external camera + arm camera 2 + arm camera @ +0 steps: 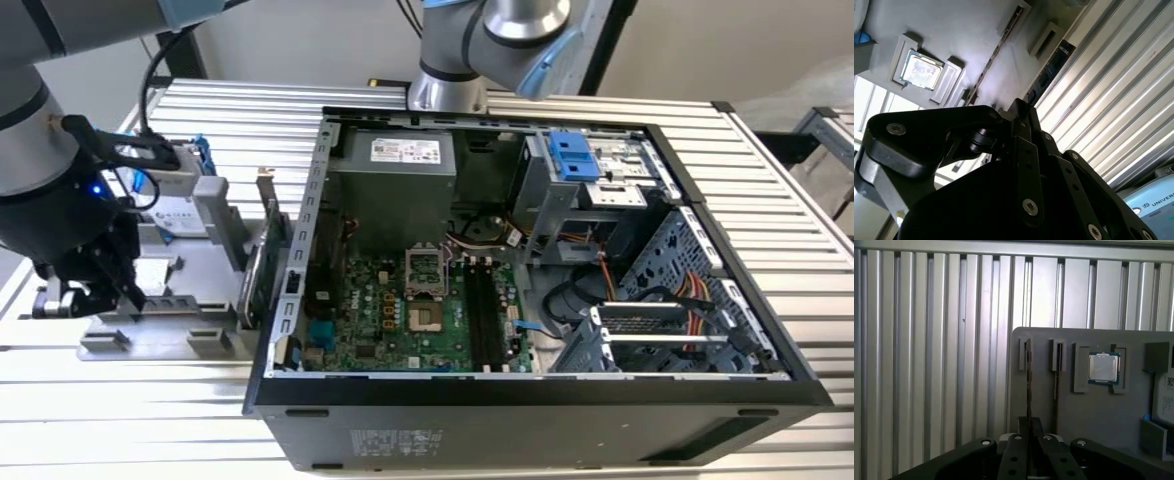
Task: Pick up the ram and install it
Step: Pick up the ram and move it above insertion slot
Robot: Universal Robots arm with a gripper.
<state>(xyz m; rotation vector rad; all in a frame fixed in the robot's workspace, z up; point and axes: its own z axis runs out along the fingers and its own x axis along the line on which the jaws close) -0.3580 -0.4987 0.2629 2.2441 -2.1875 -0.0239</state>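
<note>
Ram (1028, 380) is held on edge above the slot nearest the outer edge of the grey holder (1094, 422), edge-on in the first wrist view. The gripper (1028, 422) sits over the holder with its jaws clenched on the ram's near end, one finger against each face. A processor (1103, 367) lies in a holder recess beyond the next slot. The holder rests on the ribbed tabletop (929, 365), beside the open computer case (534, 395).
</note>
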